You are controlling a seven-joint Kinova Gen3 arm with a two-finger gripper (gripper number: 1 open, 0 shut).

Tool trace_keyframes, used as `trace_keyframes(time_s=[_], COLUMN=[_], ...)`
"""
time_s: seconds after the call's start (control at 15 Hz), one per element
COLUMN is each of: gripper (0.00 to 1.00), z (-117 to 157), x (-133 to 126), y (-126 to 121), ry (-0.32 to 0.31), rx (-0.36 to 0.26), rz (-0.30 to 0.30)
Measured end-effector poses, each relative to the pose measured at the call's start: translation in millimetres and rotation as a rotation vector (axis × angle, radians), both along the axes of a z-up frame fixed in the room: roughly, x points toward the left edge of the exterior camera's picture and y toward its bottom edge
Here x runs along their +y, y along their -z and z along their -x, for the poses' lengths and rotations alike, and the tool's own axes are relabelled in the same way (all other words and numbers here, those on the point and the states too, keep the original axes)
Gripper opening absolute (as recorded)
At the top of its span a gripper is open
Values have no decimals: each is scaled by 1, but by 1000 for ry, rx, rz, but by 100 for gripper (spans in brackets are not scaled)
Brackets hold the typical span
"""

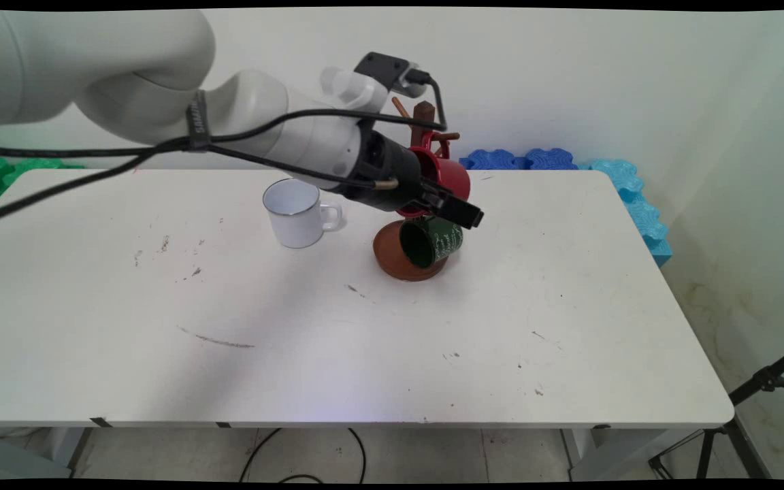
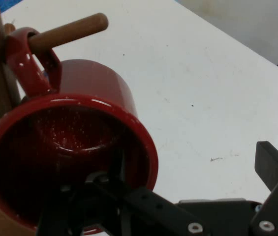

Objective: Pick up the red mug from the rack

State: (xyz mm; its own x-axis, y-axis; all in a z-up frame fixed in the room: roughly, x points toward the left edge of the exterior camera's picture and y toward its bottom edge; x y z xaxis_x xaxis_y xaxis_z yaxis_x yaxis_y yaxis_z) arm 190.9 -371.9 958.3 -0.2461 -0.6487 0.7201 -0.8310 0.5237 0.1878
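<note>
- On the wooden rack's peg [image 2: 70,30] hung the red mug [image 2: 87,103] by its handle, mouth facing the tool [image 2: 188,196].
- The tool stood spread, one finger inside the mug's rim, the other outside.
- Below hung a green mug [image 1: 431,241]; a white mug [image 1: 297,212] stood apart on the table [image 1: 297,340].

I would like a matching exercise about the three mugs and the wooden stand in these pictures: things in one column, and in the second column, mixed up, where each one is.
Things
1. red mug
2. green mug
3. white mug
4. mug stand

Places
A. stands upright on the table, left of the stand
B. hangs by its handle on an upper peg, at the gripper
C. hangs low, just above the round base
D. stands on the table, with pegs and a round brown base

Pairs: 1-B, 2-C, 3-A, 4-D
</note>
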Motion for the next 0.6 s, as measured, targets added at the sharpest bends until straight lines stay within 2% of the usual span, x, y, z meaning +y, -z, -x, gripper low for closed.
trace_keyframes(time_s=[0.6], gripper=[100], z=[18], x=[-20], y=[17], ry=[-35], rx=[-31], rz=[18])
